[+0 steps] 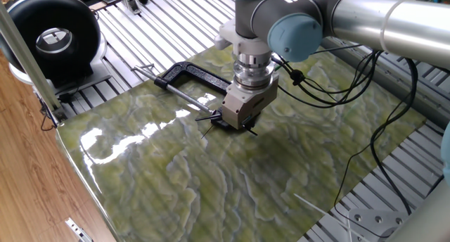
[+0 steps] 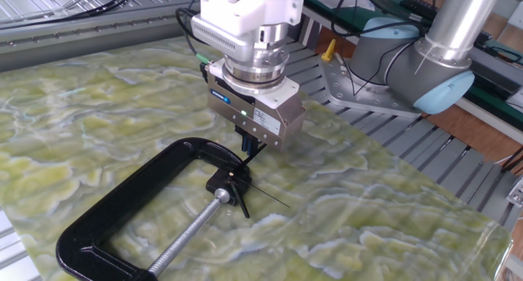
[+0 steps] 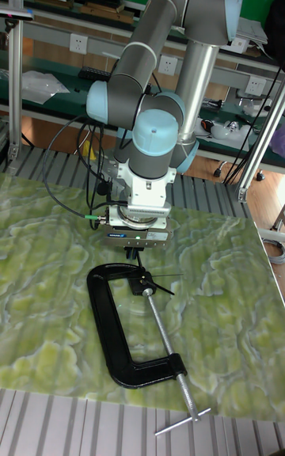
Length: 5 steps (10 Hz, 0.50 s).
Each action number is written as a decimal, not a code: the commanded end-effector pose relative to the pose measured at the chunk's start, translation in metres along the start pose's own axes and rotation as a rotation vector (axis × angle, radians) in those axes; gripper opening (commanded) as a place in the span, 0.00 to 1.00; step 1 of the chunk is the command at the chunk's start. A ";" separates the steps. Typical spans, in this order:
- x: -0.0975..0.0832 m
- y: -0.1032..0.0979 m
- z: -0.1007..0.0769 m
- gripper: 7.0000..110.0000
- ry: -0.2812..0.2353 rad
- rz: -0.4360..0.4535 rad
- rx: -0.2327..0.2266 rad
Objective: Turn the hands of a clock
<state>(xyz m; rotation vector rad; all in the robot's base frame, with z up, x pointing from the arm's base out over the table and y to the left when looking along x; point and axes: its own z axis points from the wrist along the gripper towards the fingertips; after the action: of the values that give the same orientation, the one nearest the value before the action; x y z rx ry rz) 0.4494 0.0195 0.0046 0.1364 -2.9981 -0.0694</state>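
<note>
The clock [image 2: 230,181] is a small black hub held in the jaw of a black C-clamp [image 2: 122,201] lying on the green marbled slab. Thin black hands [image 2: 270,198] radiate from the hub, also seen as hands [image 1: 205,118] and hands [image 3: 164,276]. My gripper [image 2: 248,144] hangs straight down just behind the hub, its dark fingers close together. One hand slants up from the hub to the fingers; I cannot tell whether it is pinched. The gripper's body hides most of the clock [image 1: 223,122] in one fixed view.
The clamp's silver screw rod [image 2: 186,238] runs toward the slab's near edge. A big black ring with a grey centre [image 1: 53,36] stands off the slab at the far left. Black cables [image 1: 365,94] trail from the arm. Slotted aluminium rails surround the slab [image 2: 368,224].
</note>
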 end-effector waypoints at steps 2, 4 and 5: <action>-0.001 0.004 -0.001 0.00 -0.005 0.010 -0.011; -0.001 0.004 -0.001 0.00 -0.005 0.010 -0.010; -0.001 0.004 -0.001 0.00 -0.005 0.012 -0.008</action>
<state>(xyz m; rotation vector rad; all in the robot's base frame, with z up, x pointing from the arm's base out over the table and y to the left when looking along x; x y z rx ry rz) 0.4492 0.0213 0.0046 0.1310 -2.9994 -0.0668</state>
